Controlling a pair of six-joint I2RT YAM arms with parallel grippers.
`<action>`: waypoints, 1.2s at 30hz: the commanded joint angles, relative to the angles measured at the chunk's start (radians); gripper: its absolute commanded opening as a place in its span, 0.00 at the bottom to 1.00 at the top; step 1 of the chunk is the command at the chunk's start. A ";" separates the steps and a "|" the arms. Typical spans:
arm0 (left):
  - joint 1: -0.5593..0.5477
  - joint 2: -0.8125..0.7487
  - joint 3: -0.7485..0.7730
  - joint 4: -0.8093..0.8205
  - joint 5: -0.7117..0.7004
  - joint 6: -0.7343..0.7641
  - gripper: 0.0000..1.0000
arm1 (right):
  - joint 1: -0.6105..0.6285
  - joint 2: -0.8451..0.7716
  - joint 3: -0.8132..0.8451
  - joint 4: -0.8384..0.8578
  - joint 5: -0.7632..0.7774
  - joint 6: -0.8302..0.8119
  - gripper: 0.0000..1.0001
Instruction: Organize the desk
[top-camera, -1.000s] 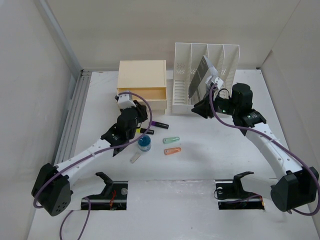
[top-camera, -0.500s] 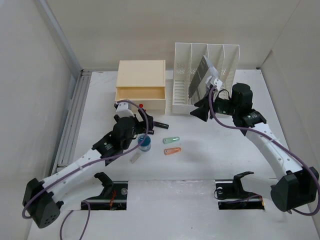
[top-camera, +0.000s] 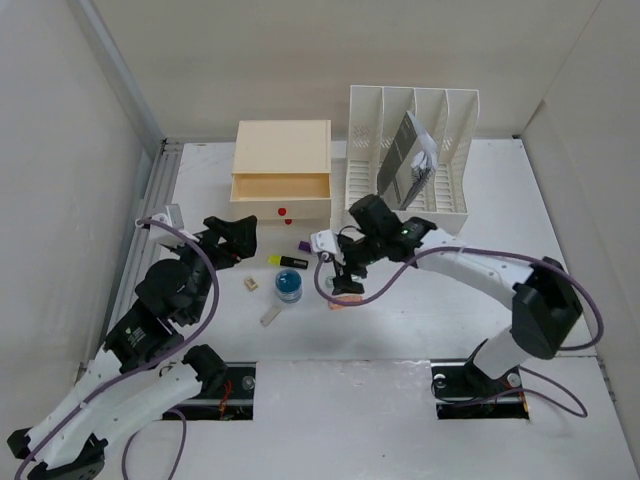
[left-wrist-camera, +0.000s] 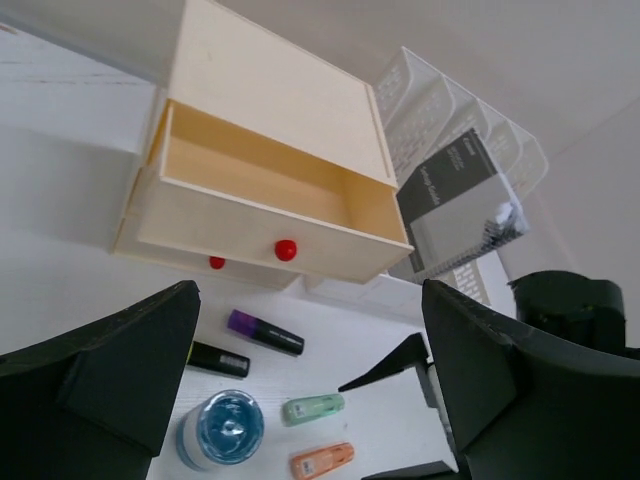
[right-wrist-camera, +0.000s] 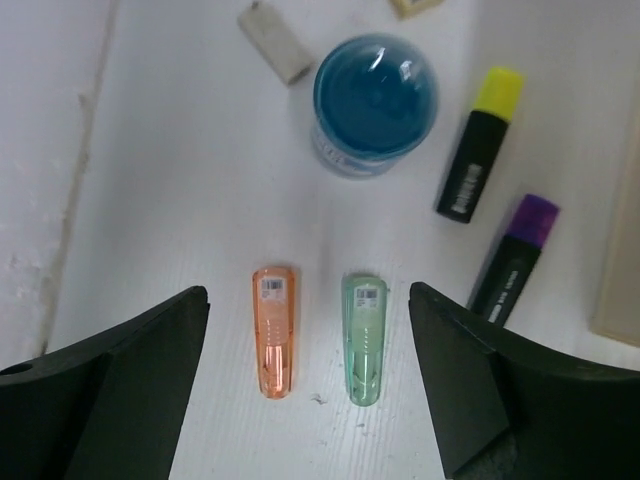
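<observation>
White desk (top-camera: 520, 200) is being seen across the whole floor of a walled cell, with a grey rail (top-camera: 160, 180) along its left edge. At the far side a drawer box (top-camera: 281, 150) is being left with its drawer (left-wrist-camera: 265, 215) pulled out, presumably so that small items can be dropped in. Beside it a rack (top-camera: 440, 120) is being used to keep a grey booklet (top-camera: 405, 160) upright.

Loose things are being left scattered on the desk in front of the box: a blue jar (right-wrist-camera: 375, 100), a yellow highlighter (right-wrist-camera: 478, 145), a purple highlighter (right-wrist-camera: 515, 255) and an eraser (right-wrist-camera: 275, 42). An orange tube (right-wrist-camera: 273, 330) and a green tube (right-wrist-camera: 364, 338) are lying side by side, apart.

The right gripper (right-wrist-camera: 307, 295) is being held low over these two tubes, its fingers spread wide enough to straddle both, with nothing between them. This is being judged as a lining-up for a pick, though which tube is being aimed at cannot be told.

The left gripper (left-wrist-camera: 310, 292) is being held raised on the near left, pointed toward the drawer, its fingers likewise spread and empty. The centre is probably being kept free for the other arm. Most of the tidying is being judged as not yet done.
</observation>
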 joint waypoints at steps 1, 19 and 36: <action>-0.002 -0.023 0.016 -0.083 -0.096 0.062 0.92 | 0.065 0.076 0.076 -0.016 0.110 -0.124 0.87; -0.002 -0.177 -0.049 -0.115 -0.121 0.062 0.93 | 0.159 0.380 0.286 0.162 0.186 0.050 0.93; -0.002 -0.206 -0.059 -0.106 -0.121 0.062 0.94 | 0.190 0.495 0.364 0.135 0.134 0.068 0.93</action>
